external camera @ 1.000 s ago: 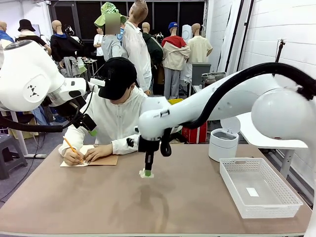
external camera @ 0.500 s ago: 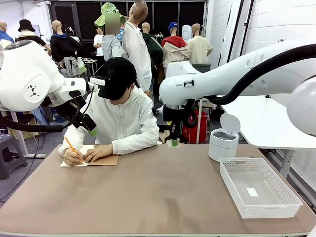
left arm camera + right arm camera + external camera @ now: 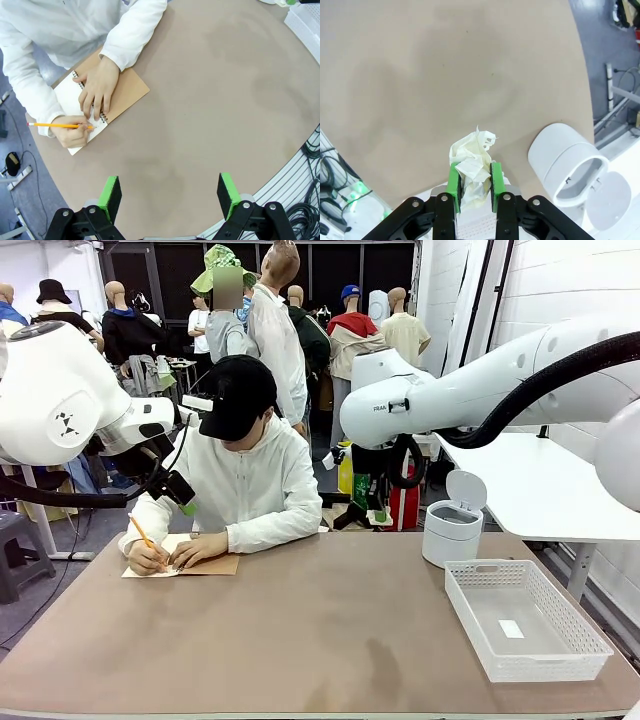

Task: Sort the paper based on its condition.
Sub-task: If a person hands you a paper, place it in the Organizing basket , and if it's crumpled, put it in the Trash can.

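My right gripper (image 3: 474, 176) clamped on crumpled paper (image 3: 470, 150), raised near white bin (image 3: 560, 150); left gripper (image 3: 170, 192) spread wide, far from bin.

Showing off-white, creased and grey-shadowed, on the crumpled paper (image 3: 470, 157). Wearing black on the right gripper (image 3: 474, 170), with bright green pads (image 3: 453, 181). Repeating that same black and green on the left gripper (image 3: 169, 182) and its own pads (image 3: 110, 196). Spreading a plain, faintly mottled tan across the table (image 3: 300, 640). Gleaming white on the mesh-patterned basket (image 3: 550, 662) and the round bin (image 3: 452, 535). Pairing a brown cover with a white page on the notebook (image 3: 127, 92). Glowing orange-yellow along the pencil (image 3: 60, 125). Setting a white jacket (image 3: 255, 490) beneath a black cap (image 3: 240, 395).
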